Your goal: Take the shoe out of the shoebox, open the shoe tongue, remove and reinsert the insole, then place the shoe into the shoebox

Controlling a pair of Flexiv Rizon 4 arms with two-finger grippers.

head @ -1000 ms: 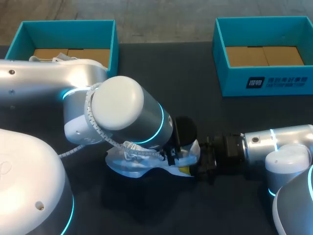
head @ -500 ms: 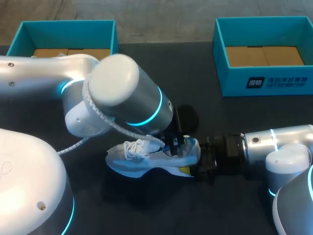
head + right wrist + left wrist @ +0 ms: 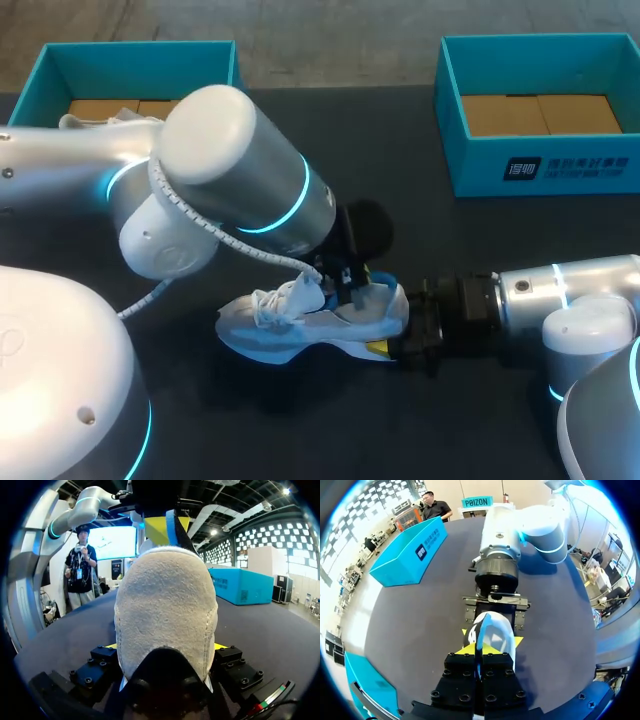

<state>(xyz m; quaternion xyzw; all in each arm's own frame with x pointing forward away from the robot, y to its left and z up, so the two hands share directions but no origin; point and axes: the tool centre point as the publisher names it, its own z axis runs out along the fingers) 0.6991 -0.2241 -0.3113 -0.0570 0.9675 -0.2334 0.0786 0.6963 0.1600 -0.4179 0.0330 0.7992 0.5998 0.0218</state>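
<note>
A white and pale blue shoe (image 3: 300, 325) stands upright on the dark table, toe to the left. My right gripper (image 3: 402, 337) holds its heel from the right; in the right wrist view the grey heel (image 3: 165, 615) fills the gap between its yellow tips. My left gripper (image 3: 350, 285) stands over the heel opening, shut on a thin blue-and-white piece (image 3: 490, 632) that looks like the insole. That piece rises above the heel (image 3: 172, 522) between the left gripper's yellow tips. The rest of the insole is hidden inside the shoe.
A teal shoebox (image 3: 232, 95) stands at the back left with a white laced shoe (image 3: 105, 120) partly showing behind my left arm. A second teal shoebox (image 3: 540, 165) stands at the back right. Bare dark table (image 3: 400, 210) lies between the boxes.
My left arm has risen and swung back to the left, uncovering the shoe's laces. The blue piece at the heel has come up with its gripper. The right arm has not moved.
</note>
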